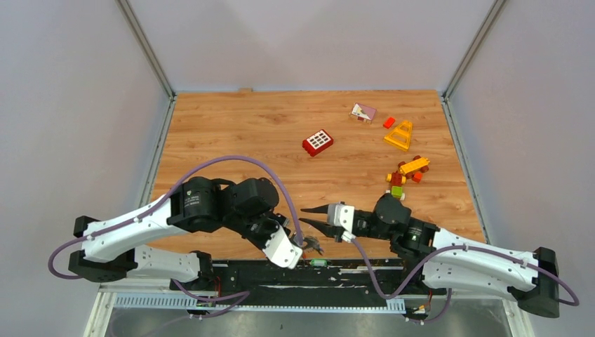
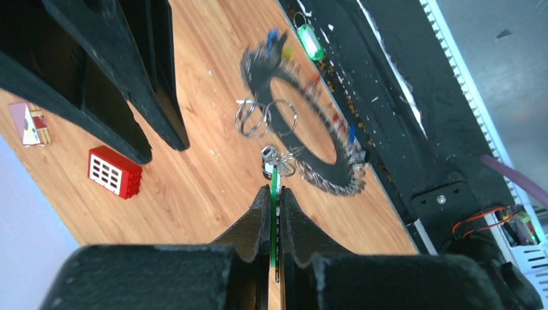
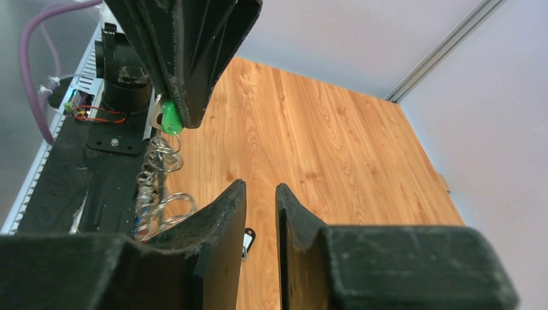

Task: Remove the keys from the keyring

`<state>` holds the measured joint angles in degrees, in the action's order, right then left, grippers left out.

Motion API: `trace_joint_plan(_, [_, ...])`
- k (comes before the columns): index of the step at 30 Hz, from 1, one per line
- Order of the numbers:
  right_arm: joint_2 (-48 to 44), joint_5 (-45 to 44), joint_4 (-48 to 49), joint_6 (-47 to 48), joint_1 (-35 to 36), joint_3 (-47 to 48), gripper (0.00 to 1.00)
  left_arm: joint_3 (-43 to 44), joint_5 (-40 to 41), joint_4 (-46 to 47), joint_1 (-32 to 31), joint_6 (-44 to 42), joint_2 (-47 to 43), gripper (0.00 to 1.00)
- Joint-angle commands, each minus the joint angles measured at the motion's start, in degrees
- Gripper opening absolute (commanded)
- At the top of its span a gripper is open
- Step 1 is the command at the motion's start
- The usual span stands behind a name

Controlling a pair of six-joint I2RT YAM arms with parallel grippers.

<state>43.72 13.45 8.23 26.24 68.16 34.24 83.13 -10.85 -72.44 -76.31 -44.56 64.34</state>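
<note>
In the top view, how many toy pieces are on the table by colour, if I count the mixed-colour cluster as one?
Red: 2, window brick and small brick
Yellow: 1, triangular piece
Pink-white: 1, block
Mixed: 1, cluster
Total: 5

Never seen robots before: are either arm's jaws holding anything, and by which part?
The left jaws pinch a flat green tag by its end; the keyring dangles from it. The right jaws are apart, holding nothing.
</note>
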Motion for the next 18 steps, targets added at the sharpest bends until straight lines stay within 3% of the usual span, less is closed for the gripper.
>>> trace_joint_plan(1, [3.0,-1.0,4.5,2.6,-0.2,1.9,0.23,3.4,4.2,-0.5,-2.0,-2.2,0.3,0.0])
trace_joint_plan(10, [5.6,6.4,0.6,3.7,-0.6,2.5,0.23,3.6,7.4,-0.1,-3.5,-2.8,-0.4,0.0])
trace_joint_plan(18, [5.6,12.1,3.4,-0.2,-0.6,1.5,0.28,2.1,8.5,3.2,-3.6,-2.4,-1.7,0.0])
